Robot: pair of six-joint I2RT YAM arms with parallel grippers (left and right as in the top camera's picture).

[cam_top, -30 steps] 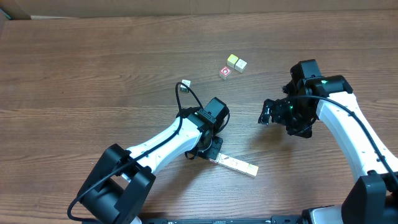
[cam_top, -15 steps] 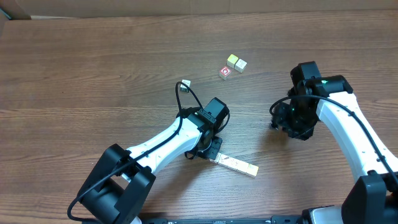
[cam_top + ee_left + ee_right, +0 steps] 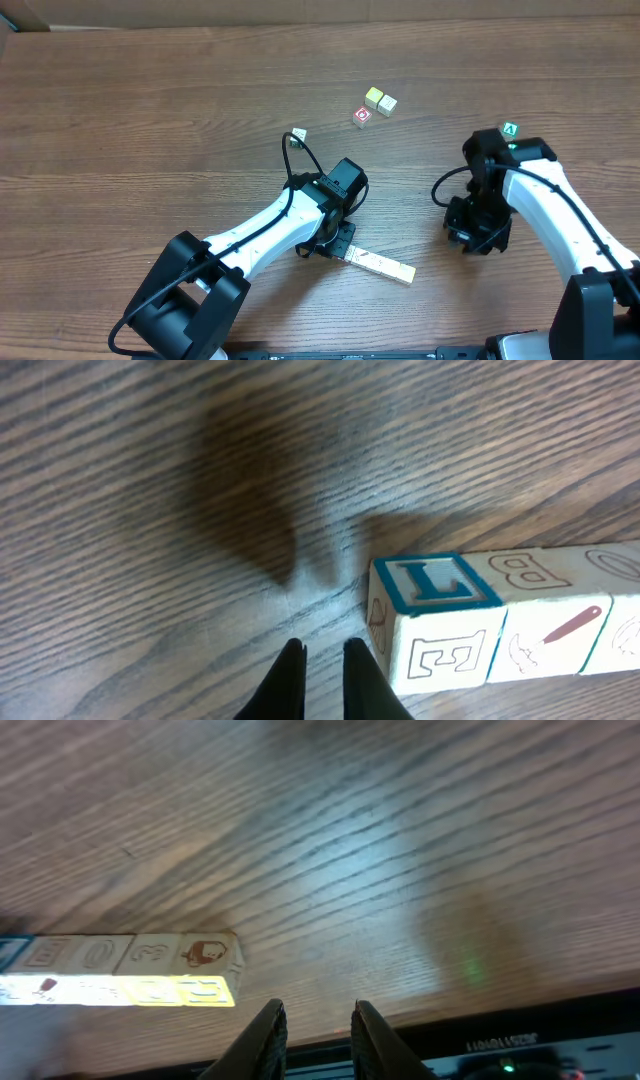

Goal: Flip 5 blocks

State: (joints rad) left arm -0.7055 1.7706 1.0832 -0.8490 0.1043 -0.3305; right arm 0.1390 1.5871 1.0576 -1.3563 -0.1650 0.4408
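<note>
Five blocks (image 3: 480, 622) lie just beside left fingers (image 3: 368, 682).

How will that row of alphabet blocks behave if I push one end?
The row of alphabet blocks looks like separate cubes butted face to face, so an end push would probably buckle it, not slide it whole. Flat faces on the wooden table suggest no rolling; small and wooden, each likely tips easily.
</note>
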